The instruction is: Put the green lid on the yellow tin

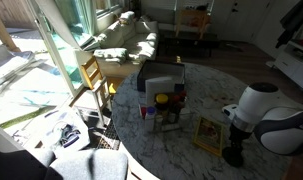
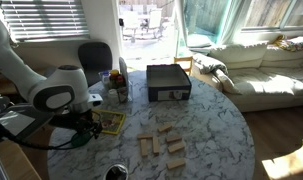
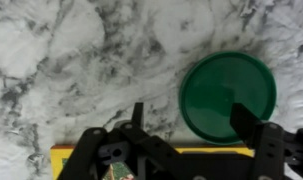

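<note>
Round white marble table [image 2: 211, 130]: carried 1 dark flat box [image 2: 168, 82] toward the far side, a loose cluster of wooden blocks [image 2: 163, 148] nearer the middle, and 1 yellow-green card [image 2: 109, 122] near the edge. Bore the green lid [image 3: 228, 97] flat on the marble, just beside that card.

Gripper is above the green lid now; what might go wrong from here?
In the wrist view the open gripper sits off-centre: one finger overlaps the flat round dark green lid, so descending may press on it, not straddle it.
The lid lies flat on the marble table and may slide rather than lift.
The flat yellow card beside the gripper could snag.
</note>
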You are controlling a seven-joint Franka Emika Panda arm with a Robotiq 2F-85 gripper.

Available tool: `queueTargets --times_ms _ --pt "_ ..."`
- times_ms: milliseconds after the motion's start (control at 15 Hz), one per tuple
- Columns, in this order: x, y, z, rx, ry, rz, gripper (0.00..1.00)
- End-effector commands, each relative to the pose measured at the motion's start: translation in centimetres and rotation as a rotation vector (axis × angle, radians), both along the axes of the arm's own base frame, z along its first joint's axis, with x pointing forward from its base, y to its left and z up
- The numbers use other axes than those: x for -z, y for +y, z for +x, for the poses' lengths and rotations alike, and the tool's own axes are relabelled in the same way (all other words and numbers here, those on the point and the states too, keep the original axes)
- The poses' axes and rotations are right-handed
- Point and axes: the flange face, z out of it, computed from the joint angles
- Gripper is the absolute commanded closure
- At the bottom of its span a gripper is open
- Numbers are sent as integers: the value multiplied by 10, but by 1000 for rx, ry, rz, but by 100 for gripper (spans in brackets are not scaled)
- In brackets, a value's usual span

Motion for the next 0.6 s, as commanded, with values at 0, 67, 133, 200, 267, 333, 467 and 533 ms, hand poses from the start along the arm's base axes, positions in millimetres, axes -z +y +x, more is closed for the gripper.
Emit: queueTargets --times_ms 0,67,133,200,267,333,467,533 --pt "11 -12 0 -15 -6 1 42" --pt "12 -13 0 -16 -6 1 49" --pt "13 -14 0 -17 -5 2 58" --pt "13 -14 0 -18 -5 3 65" --pt "12 -15 1 -18 -9 2 73" --pt "11 -16 2 -20 -10 2 79" --pt "11 -18 3 -21 -12 3 94" --pt "11 -19 3 -22 -12 3 98"
